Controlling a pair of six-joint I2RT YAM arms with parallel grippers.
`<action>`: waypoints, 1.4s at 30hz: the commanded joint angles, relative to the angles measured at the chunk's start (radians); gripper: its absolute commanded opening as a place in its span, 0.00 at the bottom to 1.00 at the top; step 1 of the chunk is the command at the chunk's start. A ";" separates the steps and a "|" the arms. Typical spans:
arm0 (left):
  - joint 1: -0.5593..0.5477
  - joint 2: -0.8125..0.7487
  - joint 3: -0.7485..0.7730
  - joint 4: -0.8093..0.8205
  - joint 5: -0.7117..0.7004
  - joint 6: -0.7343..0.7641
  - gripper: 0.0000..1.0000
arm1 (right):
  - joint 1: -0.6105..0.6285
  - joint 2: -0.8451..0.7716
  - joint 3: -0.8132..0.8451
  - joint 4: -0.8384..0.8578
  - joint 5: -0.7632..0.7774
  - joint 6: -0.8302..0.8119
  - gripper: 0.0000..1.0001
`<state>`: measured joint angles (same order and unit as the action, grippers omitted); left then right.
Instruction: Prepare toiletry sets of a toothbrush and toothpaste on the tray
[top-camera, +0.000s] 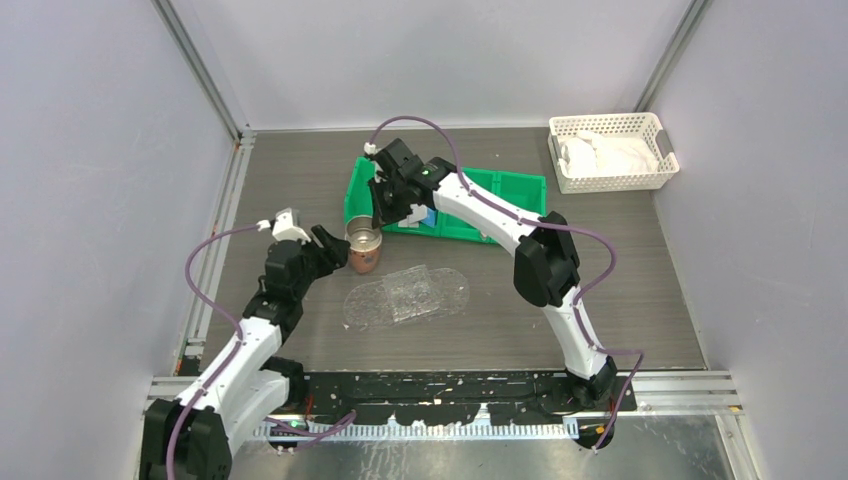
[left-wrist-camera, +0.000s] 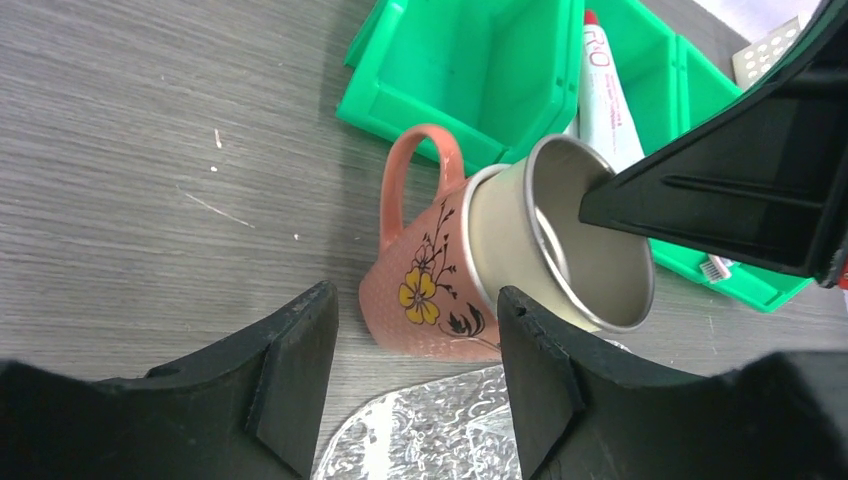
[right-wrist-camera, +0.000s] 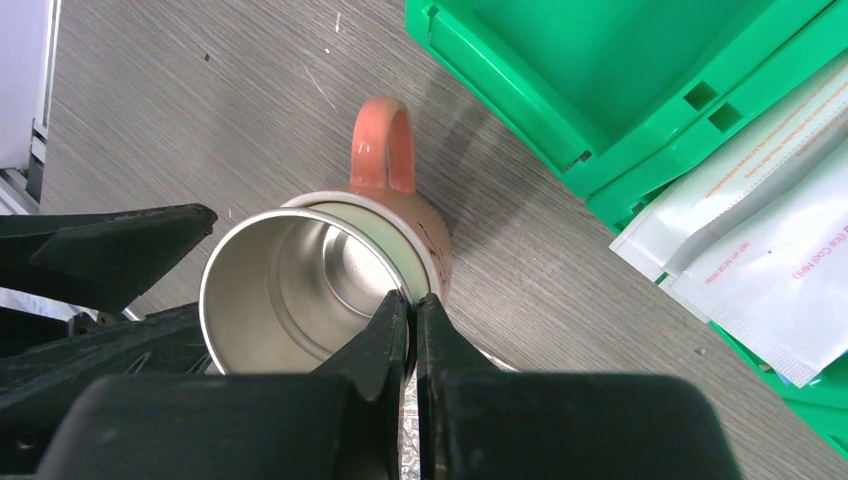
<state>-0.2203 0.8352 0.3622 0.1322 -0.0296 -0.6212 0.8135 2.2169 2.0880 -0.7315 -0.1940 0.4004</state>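
Tray (top-camera: 408, 295) lies just beside left pincer (top-camera: 335, 252).

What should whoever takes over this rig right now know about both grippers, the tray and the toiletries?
Right gripper: shut on the rim of the silver metal cup, which sits partly inside the pink flowered ceramic mug.
Left gripper: open, at the mug; contact unclear.
Clear crinkly plastic tray: nothing on it.
White red-capped toothpaste tube: in the green plastic bin; what looks like a toothbrush head lies there too.
Done: no set. Left: both onto the tray.
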 joint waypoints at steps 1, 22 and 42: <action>-0.004 0.027 0.003 0.063 0.015 -0.002 0.60 | 0.008 -0.083 0.015 0.108 -0.075 0.035 0.01; -0.008 0.162 0.035 0.041 0.020 -0.005 0.55 | 0.017 -0.146 -0.019 0.212 -0.084 0.069 0.01; -0.008 0.127 0.114 -0.067 -0.005 0.021 0.60 | 0.019 -0.330 0.035 0.039 0.134 -0.031 0.01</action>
<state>-0.2245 0.9585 0.4122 0.0952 -0.0330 -0.6205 0.8268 2.0350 2.1002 -0.6449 -0.1516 0.4133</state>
